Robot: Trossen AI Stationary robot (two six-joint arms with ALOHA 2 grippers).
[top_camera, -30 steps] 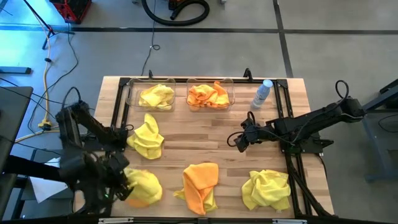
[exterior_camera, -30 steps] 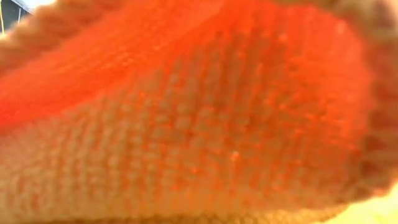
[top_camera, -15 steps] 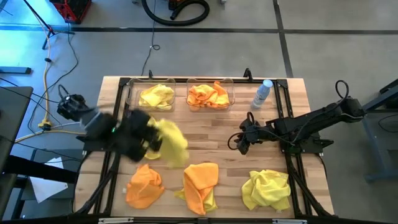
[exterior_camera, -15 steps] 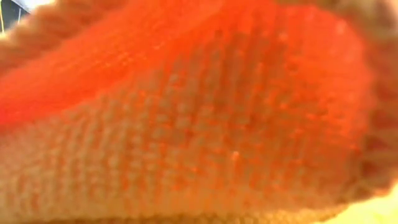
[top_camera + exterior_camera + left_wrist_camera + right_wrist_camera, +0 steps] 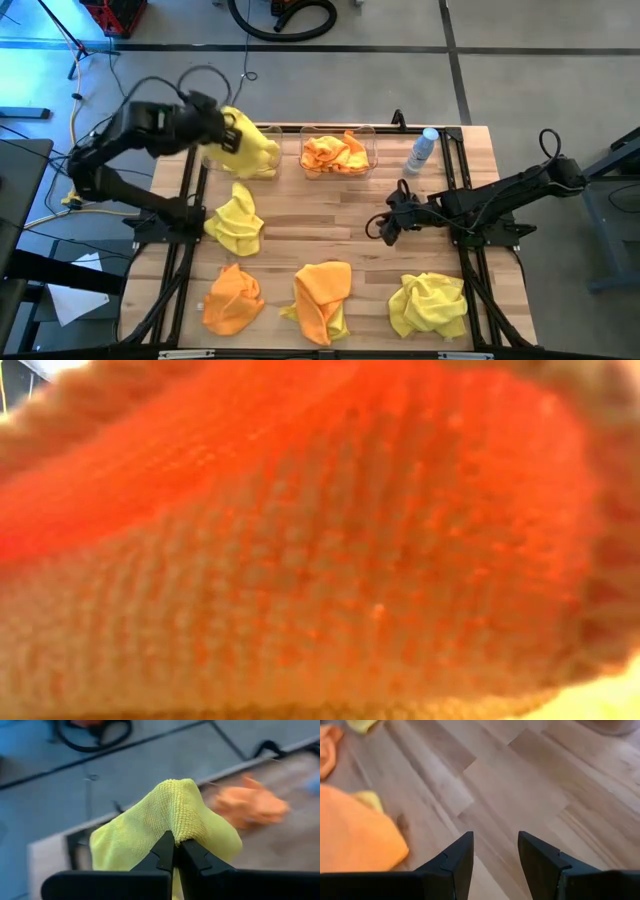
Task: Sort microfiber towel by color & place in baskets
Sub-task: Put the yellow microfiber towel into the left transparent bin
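Note:
My left gripper (image 5: 232, 135) is shut on a yellow microfiber towel (image 5: 250, 148) and holds it over the left basket (image 5: 212, 152) at the table's far edge; that basket has yellow cloth in it. The right basket (image 5: 338, 152) holds orange cloth. On the table lie a yellow towel (image 5: 235, 220), an orange towel (image 5: 232, 298), an orange towel (image 5: 322, 292) and a yellow towel (image 5: 432, 303). My right gripper (image 5: 385, 228) hangs open over bare wood at mid-table. My left gripper pinches a bunched fold of the yellow towel (image 5: 182, 827) between its two fingers (image 5: 162, 852). The cloth bulges out past the fingertips. The towel is lifted clear of the table, and its free part hangs below the fingers over the left basket.
A small pale bottle with a blue top (image 5: 422, 150) stands right of the baskets. Black rails (image 5: 462, 190) run along the table's sides. Orange cloth (image 5: 320, 540) fills the low view. Bare wood lies between the baskets and the near row of towels.
My left gripper has taken the yellow towel up from the near left corner and swung it toward the far edge, rising, until it is over the left basket. The orange towel that lay under it has stayed at the near left. My right arm kept still.

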